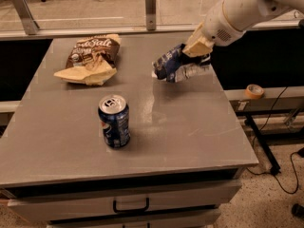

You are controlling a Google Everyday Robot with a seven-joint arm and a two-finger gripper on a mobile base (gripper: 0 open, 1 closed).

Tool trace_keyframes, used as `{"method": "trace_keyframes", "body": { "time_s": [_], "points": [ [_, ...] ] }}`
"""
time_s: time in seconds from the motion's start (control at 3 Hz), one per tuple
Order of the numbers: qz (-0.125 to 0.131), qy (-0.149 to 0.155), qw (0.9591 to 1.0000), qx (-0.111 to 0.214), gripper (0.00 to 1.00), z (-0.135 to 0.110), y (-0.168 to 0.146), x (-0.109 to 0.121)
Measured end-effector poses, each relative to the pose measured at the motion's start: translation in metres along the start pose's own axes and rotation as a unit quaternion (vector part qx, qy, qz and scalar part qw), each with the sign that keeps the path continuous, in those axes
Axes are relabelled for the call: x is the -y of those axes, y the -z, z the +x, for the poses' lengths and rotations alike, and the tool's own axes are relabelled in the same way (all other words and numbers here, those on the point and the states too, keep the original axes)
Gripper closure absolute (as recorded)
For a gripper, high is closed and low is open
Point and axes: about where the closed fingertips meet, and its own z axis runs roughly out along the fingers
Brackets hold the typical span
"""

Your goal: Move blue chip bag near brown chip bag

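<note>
The blue chip bag (176, 65) is a wrinkly dark blue foil bag with silvery edges, at the right rear of the grey table (190, 122). My gripper (195, 51) is shut on its right end and holds it lifted and tilted just above the tabletop. The white arm reaches in from the upper right. The brown chip bag (91, 57) lies flat at the left rear of the table, dark brown on top with a pale tan lower part. It is well to the left of the blue bag.
A blue soda can (114, 121) stands upright in the front middle of the table. A drawer handle (130, 206) shows below the front edge. A roll of tape (255, 90) sits on a ledge to the right. A glass barrier runs behind the table.
</note>
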Motion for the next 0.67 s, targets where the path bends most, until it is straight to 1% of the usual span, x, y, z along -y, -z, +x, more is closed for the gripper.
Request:
{"method": "trace_keyframes", "body": {
  "time_s": [0.33,0.67],
  "points": [
    [0.005,0.022,0.9993,0.031,1.0,-0.043,0.009,0.01],
    [0.008,0.047,0.9977,0.047,1.0,-0.078,0.003,0.016]
  ]
}}
